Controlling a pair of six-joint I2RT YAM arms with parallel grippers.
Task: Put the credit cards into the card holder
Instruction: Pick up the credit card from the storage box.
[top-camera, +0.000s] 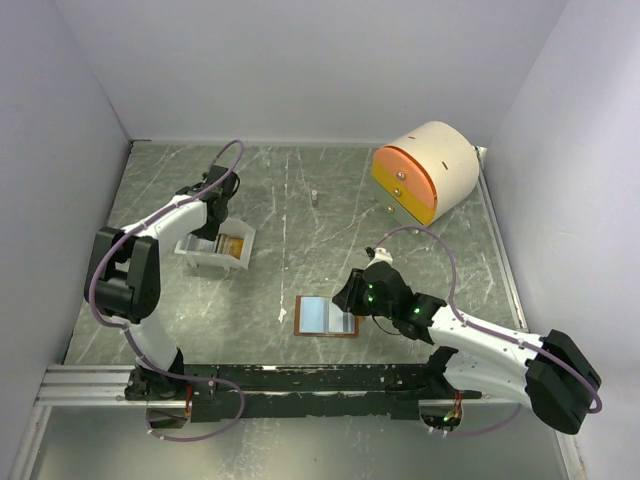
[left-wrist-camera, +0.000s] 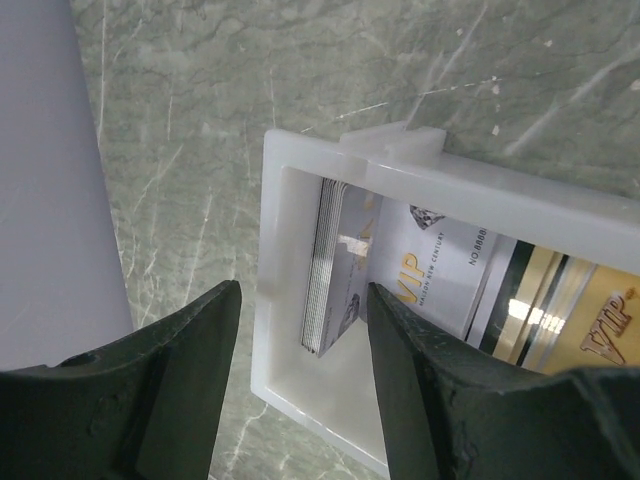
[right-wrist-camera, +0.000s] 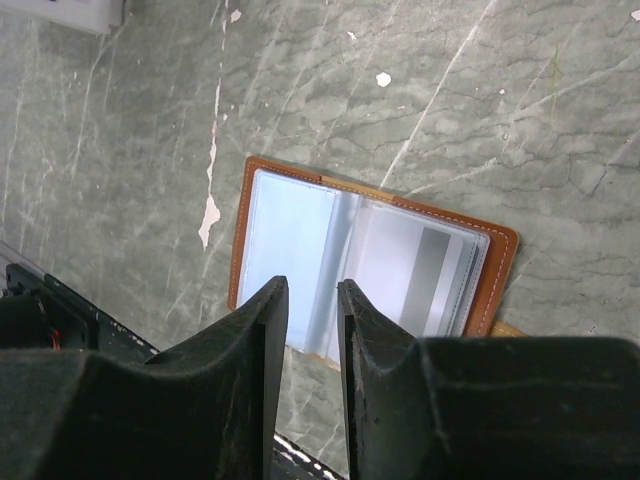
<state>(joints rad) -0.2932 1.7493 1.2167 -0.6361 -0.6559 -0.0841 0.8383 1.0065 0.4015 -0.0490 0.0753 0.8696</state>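
Observation:
The credit cards (left-wrist-camera: 330, 265) stand on edge in a small white tray (left-wrist-camera: 272, 230), with a silver VIP card (left-wrist-camera: 440, 270) and a gold one (left-wrist-camera: 600, 330) leaning beside the stack. My left gripper (left-wrist-camera: 301, 290) hangs open just above them, its fingers astride the tray's left wall and the stack, holding nothing. From above, the left gripper (top-camera: 212, 222) sits over the tray (top-camera: 205, 262). The card holder (right-wrist-camera: 290, 235) lies open on the table, with a grey-striped card (right-wrist-camera: 425, 275) in its right pocket. My right gripper (right-wrist-camera: 312, 285) hovers over the card holder (top-camera: 326, 315), its fingers slightly apart and empty.
A big cream-and-orange round drawer unit (top-camera: 425, 170) stands at the back right. A tiny white object (top-camera: 314, 196) lies mid-table at the back. White walls close in the table on three sides, and a black rail (top-camera: 300, 380) runs along the near edge.

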